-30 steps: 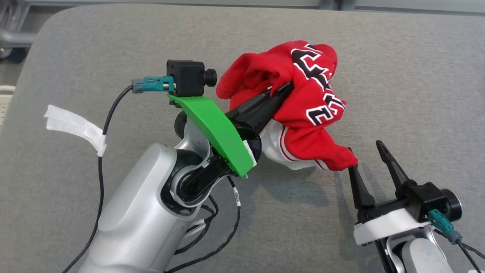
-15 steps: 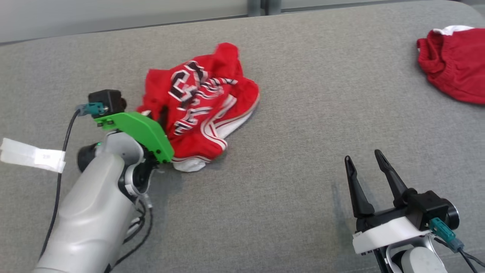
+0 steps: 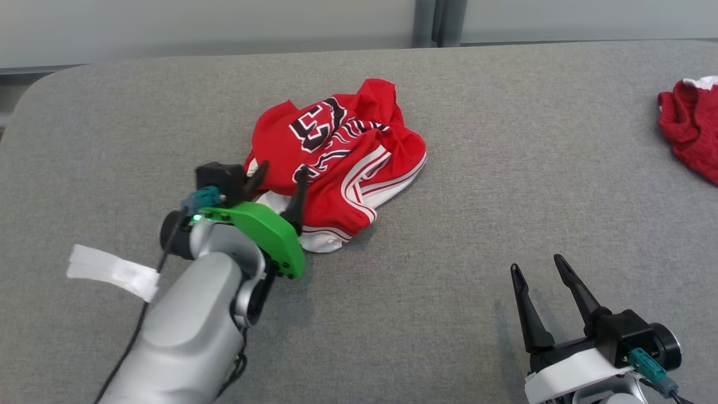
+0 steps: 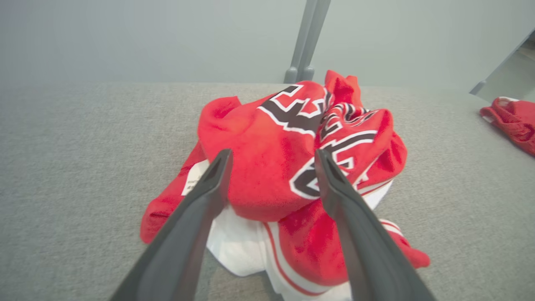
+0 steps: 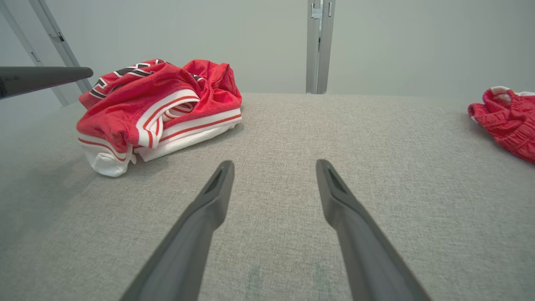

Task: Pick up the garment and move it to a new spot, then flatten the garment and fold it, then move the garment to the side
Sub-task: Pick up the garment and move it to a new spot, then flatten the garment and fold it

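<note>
Since this garment [image 3: 342, 163] looks soft and floppy, I'm hovering my left gripper [image 3: 282, 168], fingers apart, at its near edge, figuring I'll pinch a corner.

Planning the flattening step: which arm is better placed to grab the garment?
Left. The left gripper is open at the garment's near edge, pointing into its folds. The right gripper, also open, sits well apart over bare table.

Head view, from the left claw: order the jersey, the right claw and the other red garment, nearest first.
1. Jersey: at the tips of the left claw.
2. Right claw: lower right.
3. Other red garment: far right edge.
</note>
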Tool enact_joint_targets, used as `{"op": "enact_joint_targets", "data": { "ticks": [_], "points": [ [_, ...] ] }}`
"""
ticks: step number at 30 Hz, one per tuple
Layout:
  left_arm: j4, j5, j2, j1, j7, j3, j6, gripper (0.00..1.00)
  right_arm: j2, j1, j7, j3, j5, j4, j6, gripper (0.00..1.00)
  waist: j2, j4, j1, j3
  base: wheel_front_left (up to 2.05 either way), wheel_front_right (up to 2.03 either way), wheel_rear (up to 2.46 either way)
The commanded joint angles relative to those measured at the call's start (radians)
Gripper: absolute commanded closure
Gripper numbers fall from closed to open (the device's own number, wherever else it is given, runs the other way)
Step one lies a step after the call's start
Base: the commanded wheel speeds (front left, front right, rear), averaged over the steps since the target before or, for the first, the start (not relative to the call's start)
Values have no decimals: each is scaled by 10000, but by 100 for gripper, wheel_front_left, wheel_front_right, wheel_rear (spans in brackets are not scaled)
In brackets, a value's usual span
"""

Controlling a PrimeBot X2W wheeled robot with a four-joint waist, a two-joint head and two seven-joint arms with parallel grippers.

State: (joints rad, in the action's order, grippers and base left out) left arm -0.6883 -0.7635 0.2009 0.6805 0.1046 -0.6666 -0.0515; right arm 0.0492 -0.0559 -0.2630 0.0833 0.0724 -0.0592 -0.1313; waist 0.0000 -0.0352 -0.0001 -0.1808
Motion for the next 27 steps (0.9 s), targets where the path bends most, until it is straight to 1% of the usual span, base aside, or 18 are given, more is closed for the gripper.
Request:
{"op": "enact_joint_targets", "data": {
  "ticks": [1,4,6,7,10,13,16,18,21,24,27],
  "points": [
    [402,112,-71,-255,-77,-216,107,0,27,-81,-40,-50,-67,21,10,0,0,-466,1,238,0,0,0],
    [1706,350,-321,-785,-404,-873,160,0,23,-33,-40,-9,-111,56,10,0,0,-589,1,171,0,0,0],
    [2488,556,-358,-1063,-685,-1306,55,0,27,10,-40,69,-113,41,10,0,0,-601,1,135,0,0,0],
    [3056,693,-332,-1283,-988,-1671,-22,0,25,56,-40,151,-101,28,12,0,0,-569,1,91,0,0,0],
    [3378,1001,-238,-1391,-1190,-1976,-247,0,28,92,-40,179,159,-82,10,0,0,-446,1,26,0,0,0],
    [3142,1370,-283,-1133,-1135,-2245,-365,0,25,162,-40,190,157,-125,10,0,0,-279,1,-69,0,0,0],
    [2654,1714,-429,-869,-1079,-2510,-324,0,27,225,-40,203,130,-149,12,0,0,-69,1,-185,0,0,0],
    [2210,1947,-445,-653,-1009,-2632,-347,0,24,265,-41,193,-61,-119,10,0,0,71,1,-280,0,0,0],
    [1463,2090,-533,-265,-925,-2626,-446,0,25,392,-41,177,98,-80,10,0,0,253,1,-505,0,0,0],
    [571,2266,-540,115,-845,-2639,-450,0,24,473,-41,130,201,-31,10,0,0,386,1,-722,0,0,0],
    [-313,2284,-587,242,-791,-2715,-302,0,25,415,-41,151,285,-135,10,0,0,514,1,-676,0,0,0]
  ]
}}
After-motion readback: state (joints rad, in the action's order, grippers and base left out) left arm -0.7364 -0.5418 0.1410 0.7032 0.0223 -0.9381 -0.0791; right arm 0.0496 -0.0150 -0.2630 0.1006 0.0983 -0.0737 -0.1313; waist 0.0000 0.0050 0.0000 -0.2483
